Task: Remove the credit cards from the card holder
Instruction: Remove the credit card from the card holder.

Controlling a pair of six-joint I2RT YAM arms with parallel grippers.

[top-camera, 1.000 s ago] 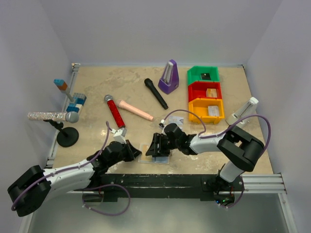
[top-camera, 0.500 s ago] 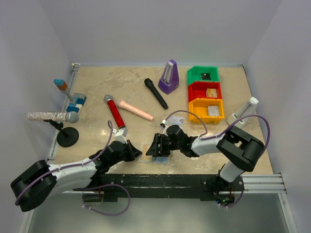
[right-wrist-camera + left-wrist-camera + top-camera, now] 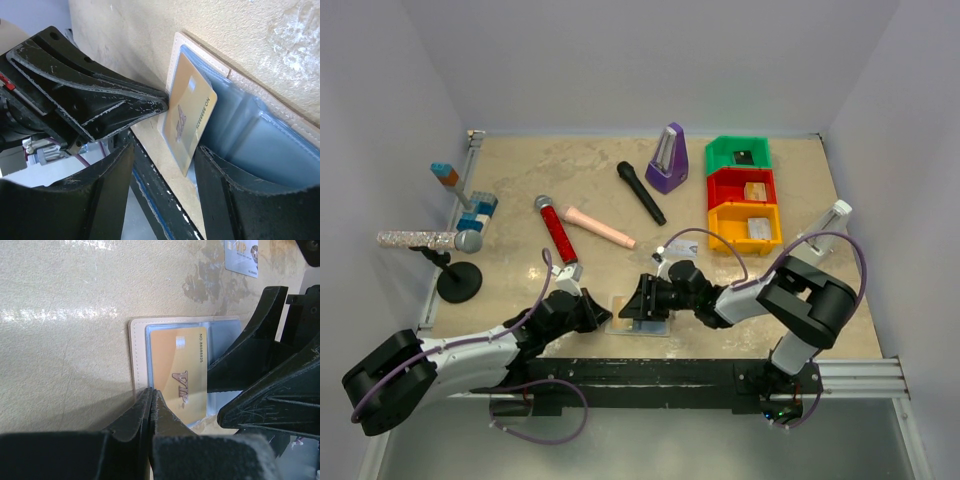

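Right elbow (image 3: 807, 305) crept leftward; open right gripper (image 3: 642, 300) straddles the orange-tan VIP card (image 3: 180, 375) (ungripped), closed left gripper (image 3: 151, 392) pins the beige blue-lined card holder (image 3: 137, 350).

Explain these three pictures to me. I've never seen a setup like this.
Two robot arms are bolted at a table's near edge. The overhead picture looks down on both; the other two come from a camera on each wrist. On the table lie a black microphone, a purple metronome, three coloured bins and an open card holder with an orange card in it. A silver card lies loose nearby. The left gripper is shut, its tip resting on the card holder's edge. The right gripper is open, its jaws either side of the orange card's end. Neither clearly holds anything.
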